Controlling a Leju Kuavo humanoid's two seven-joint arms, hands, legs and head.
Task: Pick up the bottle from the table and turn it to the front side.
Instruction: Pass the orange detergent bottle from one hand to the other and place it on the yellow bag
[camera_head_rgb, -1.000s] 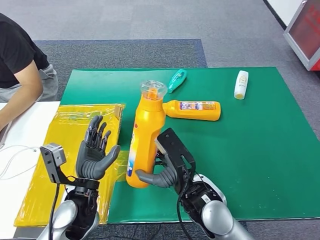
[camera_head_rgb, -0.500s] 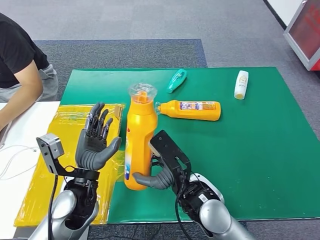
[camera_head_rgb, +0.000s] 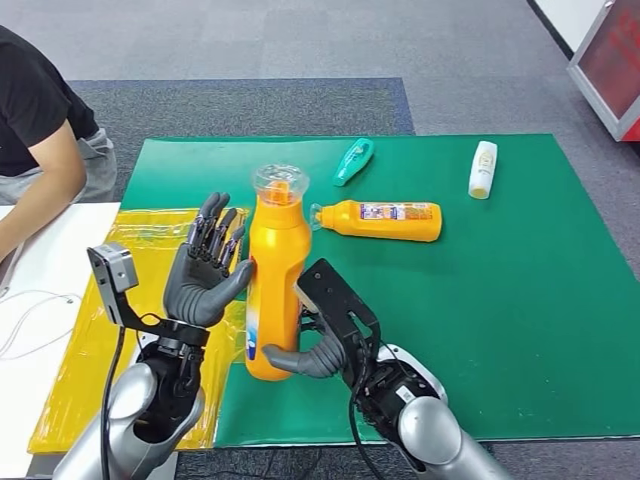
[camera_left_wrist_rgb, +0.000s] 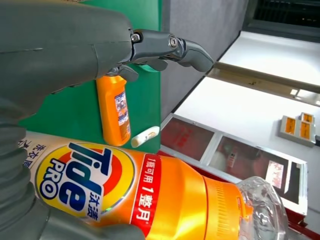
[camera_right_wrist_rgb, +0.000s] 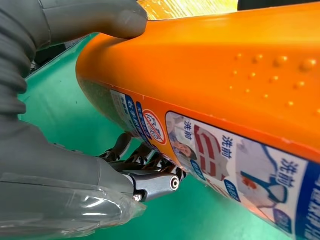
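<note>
Bottle (camera_head_rgb: 277, 275) upright at frame centre held above the green mat (camera_head_rgb: 490, 300), right hand (camera_head_rgb: 332, 330) gripping its lower body, left hand (camera_head_rgb: 207, 275) spread open just beside its left flank, three other bottles lying in the upper half.

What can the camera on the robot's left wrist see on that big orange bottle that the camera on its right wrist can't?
Only the left wrist view shows the front label with the Tide PRO logo, and the clear cap. Only the right wrist view shows the back label with small print and pictures, and the right hand gripping the bottle low down. Both show the same big orange bottle over the green mat.
</note>
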